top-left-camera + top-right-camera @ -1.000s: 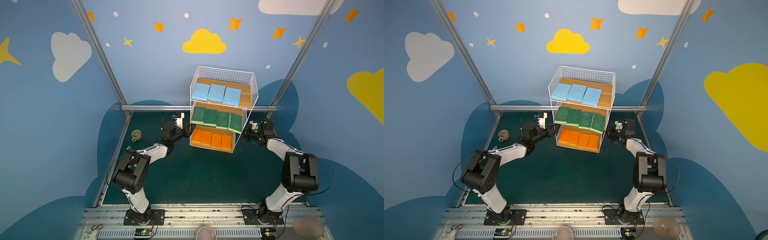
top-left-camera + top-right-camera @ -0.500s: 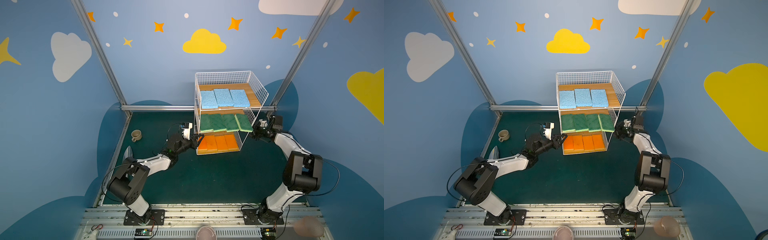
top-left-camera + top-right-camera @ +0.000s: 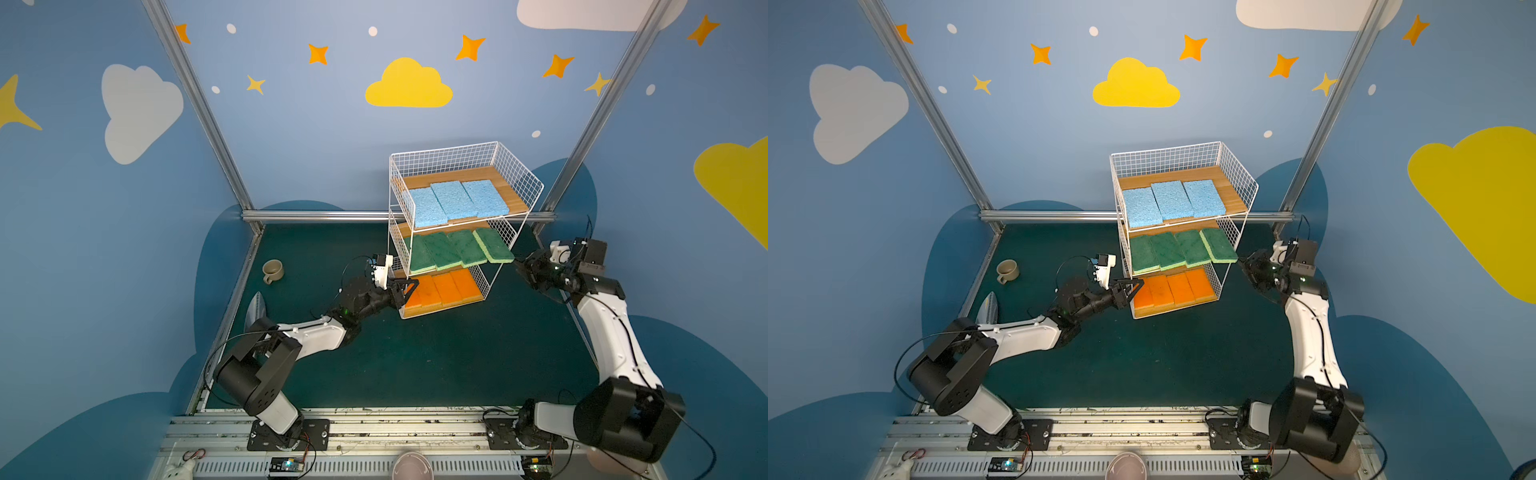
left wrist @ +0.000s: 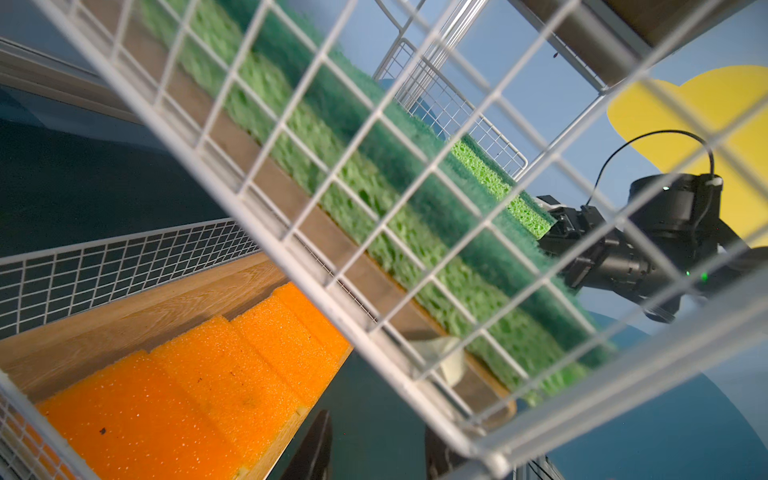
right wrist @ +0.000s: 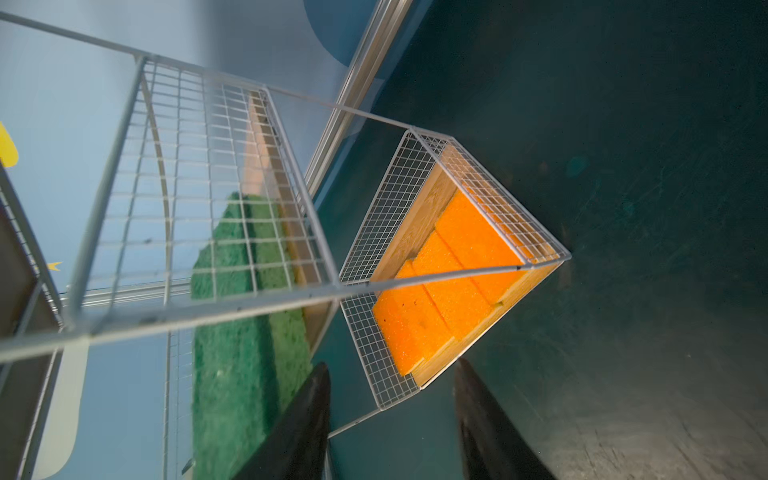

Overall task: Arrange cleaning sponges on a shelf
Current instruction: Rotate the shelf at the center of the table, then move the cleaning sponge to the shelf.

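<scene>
We see the shelf [image 3: 517,174], a white wire rack with three stepped wooden boards, standing toward the back of the dark green desk [image 3: 415,365], on the right arm's side of the middle. All the sponges lie on it. Three light blue sponges [image 3: 453,201] sit side by side on the top board, four green sponges [image 3: 451,251] overlap in a row on the middle board, and four orange sponges [image 3: 440,291] fill the bottom board. The green sponge nearest the right arm [image 3: 494,247] sticks out at the front corner of its board. The left pincer [image 3: 409,289] is at the bottom front corner of the shelf on its own side, level with the orange row. Its jaws stand apart, and in the left wrist view the corner wire crosses just in front of one of its fingers [image 4: 311,449]; we cannot tell whether they touch. The right pincer [image 3: 524,268] hangs just beside the jutting green sponge, and we cannot tell whether it touches it. In the right wrist view its fingers [image 5: 307,424] are spread with nothing between them. A beige mug [image 3: 272,271] stands upright on the desk near the left wall, well apart from the shelf, and a metal trowel [image 3: 255,309] lies just in front of it by the desk's edge.
</scene>
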You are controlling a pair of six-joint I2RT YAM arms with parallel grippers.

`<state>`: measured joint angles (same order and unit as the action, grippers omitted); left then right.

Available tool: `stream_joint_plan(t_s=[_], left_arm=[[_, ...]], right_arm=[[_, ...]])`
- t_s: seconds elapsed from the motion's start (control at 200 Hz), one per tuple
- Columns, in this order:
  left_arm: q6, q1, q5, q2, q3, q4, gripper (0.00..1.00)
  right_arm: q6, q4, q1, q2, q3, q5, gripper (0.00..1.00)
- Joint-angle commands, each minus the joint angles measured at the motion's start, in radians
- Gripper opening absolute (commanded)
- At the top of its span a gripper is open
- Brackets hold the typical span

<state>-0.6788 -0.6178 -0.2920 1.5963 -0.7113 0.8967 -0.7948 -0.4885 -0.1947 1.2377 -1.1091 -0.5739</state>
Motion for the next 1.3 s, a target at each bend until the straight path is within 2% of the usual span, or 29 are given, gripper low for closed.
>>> stream_joint_plan(t_s=[0.0,0.12,0.24,0.32,0.405,0.511,0.641,0.761,0.811,1.011,1.291], left_arm=[[-0.036,-0.016,-0.046,-0.034,0.031,0.01,0.36],[-0.036,-0.016,-0.042,-0.045,0.044,0.016,0.36],[-0.035,-0.016,-0.036,-0.05,0.048,0.018,0.37],[-0.04,-0.016,-0.033,-0.049,0.046,0.021,0.37],[-0.044,-0.016,-0.036,-0.044,0.043,0.031,0.37],[-0.047,-0.016,-0.031,-0.039,0.044,0.035,0.37],[-0.054,-0.017,-0.03,-0.029,0.043,0.044,0.38],[-0.054,-0.016,-0.026,-0.025,0.044,0.049,0.38],[-0.054,-0.017,-0.023,-0.024,0.044,0.05,0.38],[-0.054,-0.017,-0.023,-0.015,0.042,0.057,0.38],[-0.059,-0.017,-0.027,0.0,0.036,0.069,0.38]], right_arm=[[-0.022,-0.02,-0.016,-0.072,0.091,-0.035,0.48],[-0.07,0.012,-0.028,-0.188,0.174,-0.031,0.51],[-0.12,0.121,-0.038,-0.328,0.282,0.038,0.56],[-0.092,0.05,-0.057,-0.361,0.259,0.054,0.58],[-0.12,0.08,-0.062,-0.377,0.256,-0.003,0.57],[-0.251,0.231,-0.061,-0.396,0.299,-0.099,0.57],[-0.42,0.404,-0.049,-0.378,0.35,-0.146,0.59],[-0.533,0.537,-0.025,-0.357,0.38,-0.125,0.62],[-0.55,0.558,-0.007,-0.345,0.374,-0.11,0.64],[-0.58,0.586,0.067,-0.254,0.311,-0.1,0.65],[-0.605,0.589,0.103,-0.139,0.226,-0.106,0.6]])
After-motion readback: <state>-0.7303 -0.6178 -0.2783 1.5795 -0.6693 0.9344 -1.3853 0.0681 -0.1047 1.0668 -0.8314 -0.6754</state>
